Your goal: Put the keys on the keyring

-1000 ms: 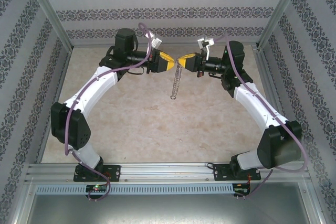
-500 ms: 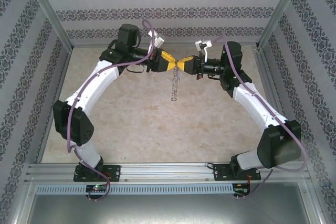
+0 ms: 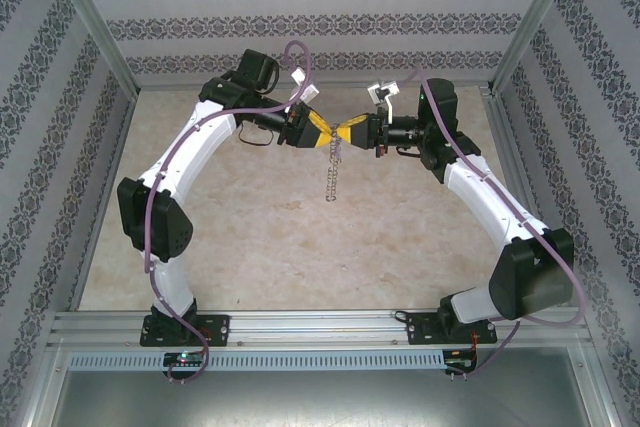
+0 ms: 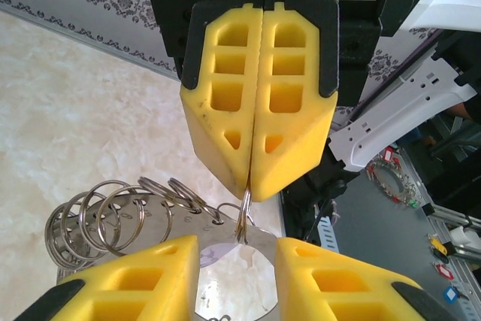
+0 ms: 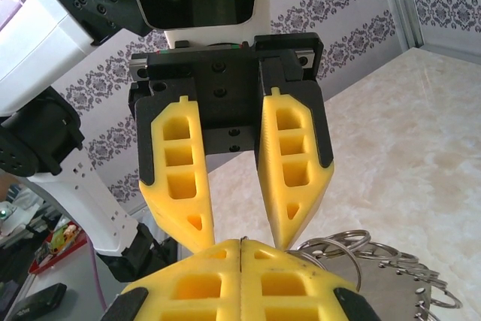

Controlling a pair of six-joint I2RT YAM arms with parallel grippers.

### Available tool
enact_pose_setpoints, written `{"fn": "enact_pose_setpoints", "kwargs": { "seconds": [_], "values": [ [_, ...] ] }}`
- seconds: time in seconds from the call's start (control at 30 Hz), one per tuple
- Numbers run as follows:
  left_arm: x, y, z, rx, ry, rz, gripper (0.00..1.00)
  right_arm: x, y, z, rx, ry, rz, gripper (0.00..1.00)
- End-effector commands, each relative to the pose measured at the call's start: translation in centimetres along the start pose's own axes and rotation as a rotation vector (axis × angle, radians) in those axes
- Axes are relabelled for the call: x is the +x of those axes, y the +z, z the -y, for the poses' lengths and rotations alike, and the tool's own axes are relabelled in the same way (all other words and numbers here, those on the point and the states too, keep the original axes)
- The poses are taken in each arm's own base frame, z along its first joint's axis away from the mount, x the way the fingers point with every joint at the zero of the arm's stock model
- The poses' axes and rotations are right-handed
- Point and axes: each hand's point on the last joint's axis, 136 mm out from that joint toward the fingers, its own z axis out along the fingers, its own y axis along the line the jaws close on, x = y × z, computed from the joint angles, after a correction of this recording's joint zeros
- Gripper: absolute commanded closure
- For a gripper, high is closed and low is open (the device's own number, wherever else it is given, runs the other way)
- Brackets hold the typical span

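Keyring (image 3: 332,172) hangs in mid-air at upper centre of the top view, clear of the table (image 3: 250,237), dangling from the spot where the two grippers meet nose to nose. Right gripper (image 3: 348,132) is clamped fully closed on one split ring (image 4: 244,212) at the keyring's rim, pinched at the very tips, dead centre in the left wrist view. My read: it holds the keyring up and steady so the other arm can work on it off the table. Left gripper (image 4: 237,261) is part open with a narrow gap, its fingers (image 4: 143,276) sitting either side of the keyring's flat metal just below that pinch. Can't tell whether the pads touch it, and nothing looks gripped. The other silvery rings (image 4: 113,216) fan out at lower left of that view.
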Motion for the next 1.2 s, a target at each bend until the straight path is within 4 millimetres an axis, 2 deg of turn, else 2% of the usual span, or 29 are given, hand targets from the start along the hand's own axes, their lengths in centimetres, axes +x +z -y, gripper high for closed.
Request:
{"fn": "enact_pose_setpoints", "kwargs": {
  "seconds": [0.0, 0.43, 0.8, 0.93, 1.07, 1.17],
  "values": [
    [0.2, 0.3, 0.8, 0.026, 0.015, -0.018, 0.68, -0.7, 0.4, -1.3, -0.052, -0.066, -0.009, 1.00],
    [0.3, 0.6, 0.4, 0.034, 0.006, -0.023, 0.68, -0.2, 1.2, -1.2, -0.062, -0.063, -0.034, 1.00],
    [0.4, 0.8, 0.8, 0.055, 0.014, -0.023, 0.73, 0.2, 1.6, -1.2, -0.067, -0.058, -0.047, 1.00],
    [0.3, 0.9, 0.9, 0.064, 0.024, -0.018, 0.82, 0.3, 1.7, -1.2, -0.067, -0.056, -0.051, 1.00],
    [0.1, 0.9, 1.2, 0.074, 0.038, -0.010, 1.00, 0.3, 1.7, -1.3, -0.068, -0.057, -0.055, 1.00],
    [-0.1, 0.9, 1.2, 0.076, 0.047, -0.004, 1.00, 0.0, 1.6, -1.4, -0.061, -0.061, -0.052, 1.00]
  ]
}}
